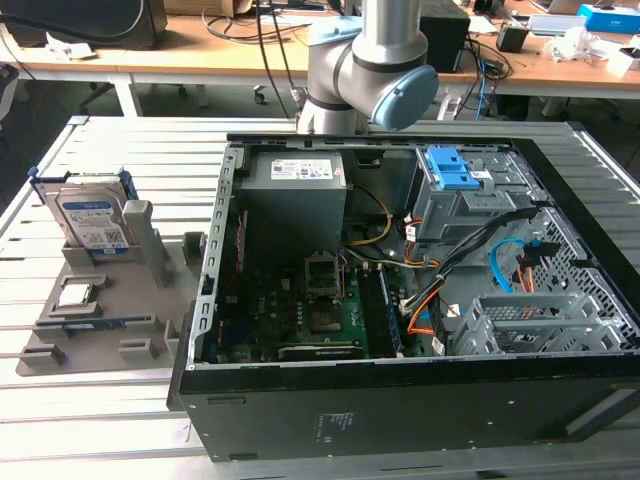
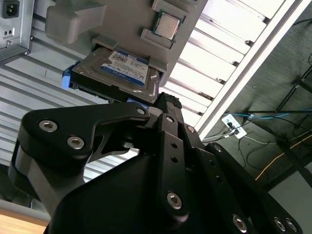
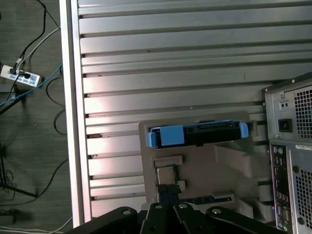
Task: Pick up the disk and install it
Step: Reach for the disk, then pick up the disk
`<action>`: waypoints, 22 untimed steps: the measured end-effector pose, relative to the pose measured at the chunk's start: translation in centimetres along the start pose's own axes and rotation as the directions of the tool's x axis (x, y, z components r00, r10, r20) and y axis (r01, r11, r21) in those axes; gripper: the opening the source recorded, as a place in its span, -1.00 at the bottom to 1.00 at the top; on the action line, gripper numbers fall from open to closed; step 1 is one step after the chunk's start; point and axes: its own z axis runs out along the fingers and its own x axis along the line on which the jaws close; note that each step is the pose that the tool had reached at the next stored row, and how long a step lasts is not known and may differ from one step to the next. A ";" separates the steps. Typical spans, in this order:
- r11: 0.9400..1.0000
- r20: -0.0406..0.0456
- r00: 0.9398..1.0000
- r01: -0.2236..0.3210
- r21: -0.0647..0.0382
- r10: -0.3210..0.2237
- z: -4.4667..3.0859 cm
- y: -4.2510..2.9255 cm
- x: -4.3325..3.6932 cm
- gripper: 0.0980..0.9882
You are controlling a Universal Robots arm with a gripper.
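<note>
Disk (image 1: 92, 218) stands leaning in the grey holder (image 1: 140, 292) on the tabletop (image 1: 130, 150), at 9 o'clock of the open case (image 1: 400, 400) in the exterior view. Hand (image 3: 167, 190) is near the disk but not touching it, fingers drawn together, empty. Disk judged rigid, dense, smooth and shock-sensitive. Best hold is across the blue-railed long edges, off the label.
</note>
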 end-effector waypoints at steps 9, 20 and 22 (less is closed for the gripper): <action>1.000 0.000 1.000 0.000 0.000 0.000 -0.01 -0.04 0.55 -0.98; 0.999 -0.002 0.999 0.043 -0.001 -0.043 -0.02 -0.04 0.65 -0.98; 0.994 -0.005 0.994 0.112 -0.003 -0.112 -0.02 -0.04 0.65 -0.98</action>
